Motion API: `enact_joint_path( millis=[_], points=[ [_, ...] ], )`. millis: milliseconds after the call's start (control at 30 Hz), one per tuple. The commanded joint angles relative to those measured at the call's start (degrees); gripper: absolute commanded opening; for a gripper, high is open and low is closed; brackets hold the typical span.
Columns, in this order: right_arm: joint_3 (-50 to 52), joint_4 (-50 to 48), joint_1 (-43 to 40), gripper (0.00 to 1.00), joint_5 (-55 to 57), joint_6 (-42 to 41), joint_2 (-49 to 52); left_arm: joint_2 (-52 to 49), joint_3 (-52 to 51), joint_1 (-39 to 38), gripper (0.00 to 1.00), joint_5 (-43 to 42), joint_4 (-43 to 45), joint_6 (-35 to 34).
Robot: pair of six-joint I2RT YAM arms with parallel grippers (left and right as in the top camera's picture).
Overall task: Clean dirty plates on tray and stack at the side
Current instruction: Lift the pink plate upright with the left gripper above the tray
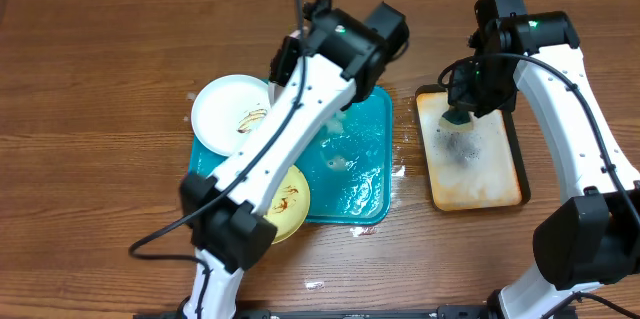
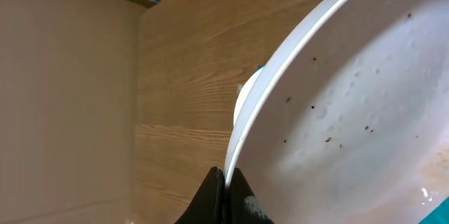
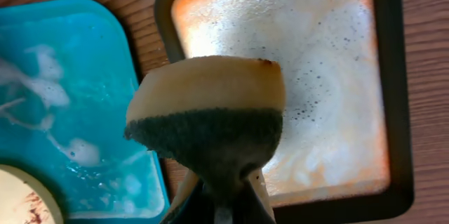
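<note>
My left gripper [image 2: 226, 182] is shut on the rim of a white plate [image 2: 351, 97], which is lifted and tilted and has small dark specks; in the overhead view that gripper [image 1: 290, 59] is by the middle of the teal tray's far edge. A second white plate [image 1: 230, 114] with brown smears lies on the tray's left end. The pale yellow plate [image 1: 288, 204], also smeared, lies at the tray's near left, half under my arm. My right gripper [image 3: 224, 182] is shut on a yellow and dark sponge [image 3: 207, 104].
A black-rimmed tray [image 1: 520, 164] with a stained, foamy beige inside lies right of the teal tray; the sponge hovers over its far end. The teal tray holds suds and water. A cardboard wall [image 2: 63, 90] stands behind the table.
</note>
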State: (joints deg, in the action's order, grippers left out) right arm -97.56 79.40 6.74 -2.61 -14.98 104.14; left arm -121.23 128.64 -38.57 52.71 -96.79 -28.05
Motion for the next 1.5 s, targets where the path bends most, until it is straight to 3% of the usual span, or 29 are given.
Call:
enact_joint_path(
  millis=[0,600,1467],
  points=[
    [-1.07,0.2,-0.68,0.04,1.49,-0.55,-0.31,-2.03,0.83,-0.48,0.04,4.85,-0.02,-1.07],
    [-1.07,4.57,-8.5,0.04,1.33,-3.41,-0.31,-3.8,0.83,-0.48,0.04,13.27,-0.02,-8.31],
    [-1.07,5.33,-8.7,0.04,1.27,-4.39,-0.31,-4.13,-7.52,-5.22,0.04,15.91,-0.04,-12.28]
  ],
)
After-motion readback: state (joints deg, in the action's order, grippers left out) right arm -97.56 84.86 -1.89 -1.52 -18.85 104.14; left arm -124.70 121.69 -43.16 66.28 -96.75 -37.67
